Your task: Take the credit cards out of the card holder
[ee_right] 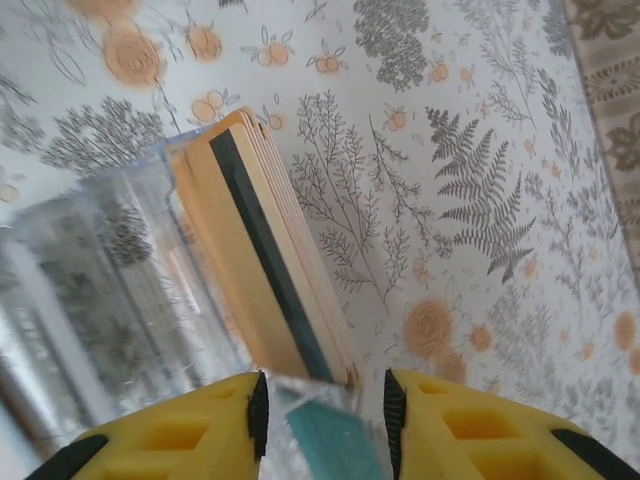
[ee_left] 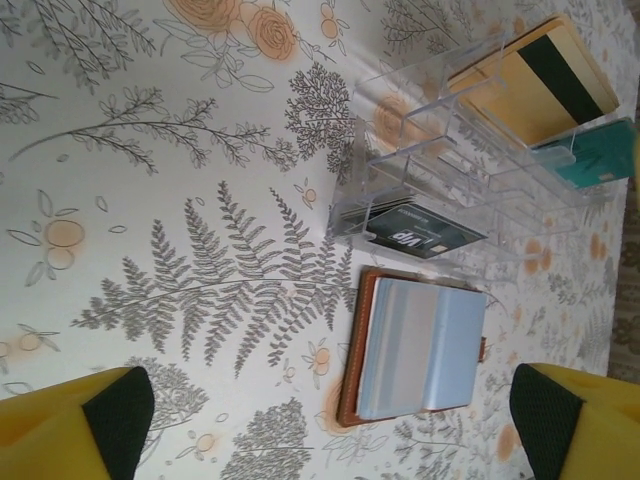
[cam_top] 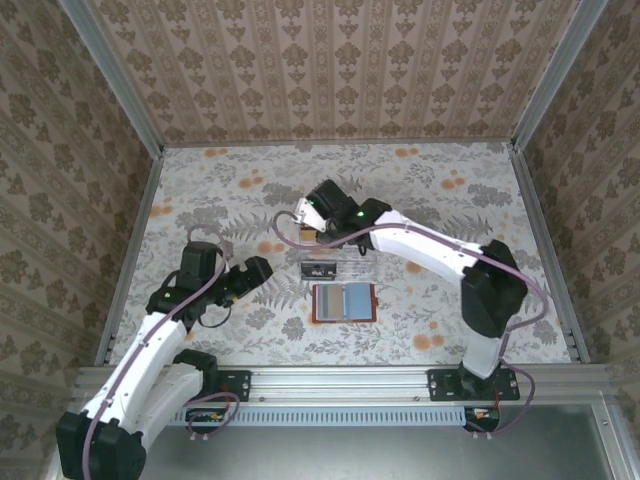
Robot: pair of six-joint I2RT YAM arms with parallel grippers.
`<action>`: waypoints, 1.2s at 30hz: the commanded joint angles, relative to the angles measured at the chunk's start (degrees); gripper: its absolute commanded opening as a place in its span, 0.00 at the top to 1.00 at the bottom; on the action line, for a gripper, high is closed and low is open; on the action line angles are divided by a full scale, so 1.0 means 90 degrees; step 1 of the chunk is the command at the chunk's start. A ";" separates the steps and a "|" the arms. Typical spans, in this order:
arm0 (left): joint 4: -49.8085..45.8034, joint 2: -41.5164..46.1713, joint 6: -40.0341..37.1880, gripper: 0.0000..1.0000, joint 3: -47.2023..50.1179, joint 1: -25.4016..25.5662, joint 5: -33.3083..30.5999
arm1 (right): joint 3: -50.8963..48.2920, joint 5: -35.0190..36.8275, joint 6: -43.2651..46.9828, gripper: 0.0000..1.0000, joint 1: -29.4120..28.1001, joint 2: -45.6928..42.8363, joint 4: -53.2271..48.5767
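The card holder is a flat, roughly square folding wallet of reddish-brown leather. It lies opened flat near the middle of the floral-printed table surface. Its smooth grey-blue pockets face up inside a brown rim.

Just beyond it, on the far side from the arm bases, stands a clear plastic compartment tray with thin upright dividers. The credit cards are in this tray, not in the wallet:
- A black card with small white lettering is in the compartment nearest the wallet.
- A stack of orange cards crossed by a black stripe leans tilted in the farthest compartment.
- A teal card sits beside that stack.

The left arm is folded low on the left of the table. The left gripper is aimed at the wallet and tray but is well apart from both. Its yellow fingers with black pads are spread wide and hold nothing.

The right arm reaches across the table from the right, and its wrist is over the far end of the tray. The right gripper points down at the tray. Its yellow fingers straddle the teal card, with the orange stack just ahead of them. The jaws stand narrowly apart. They do not press on the card.
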State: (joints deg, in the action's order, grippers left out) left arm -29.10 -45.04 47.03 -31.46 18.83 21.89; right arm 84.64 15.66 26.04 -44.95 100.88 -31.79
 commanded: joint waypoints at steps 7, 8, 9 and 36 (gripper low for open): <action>0.1219 -0.1307 0.0742 0.12 -0.0249 0.1515 -0.0351 | -0.1800 -0.0717 -0.3009 0.73 -0.0006 -0.1676 0.0075; 0.1339 -0.1528 0.0811 0.13 -0.0285 0.1675 -0.0385 | -0.1995 -0.0749 -0.3369 0.75 0.0005 -0.1810 0.0078; 0.1458 -0.1687 0.0855 0.18 -0.0319 0.1794 -0.0409 | -0.2135 -0.0784 -0.3672 0.77 0.0004 -0.1900 0.0063; 0.2345 -0.4323 0.0803 0.54 -0.1111 0.3218 -0.0430 | -0.5130 -0.2005 -0.6585 0.74 0.0287 -0.2145 0.1380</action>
State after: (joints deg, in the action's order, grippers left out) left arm -9.37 -83.02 55.70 -39.77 47.27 17.58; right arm 39.20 -1.39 -31.83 -42.61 79.68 -21.67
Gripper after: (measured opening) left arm 0.469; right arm 0.264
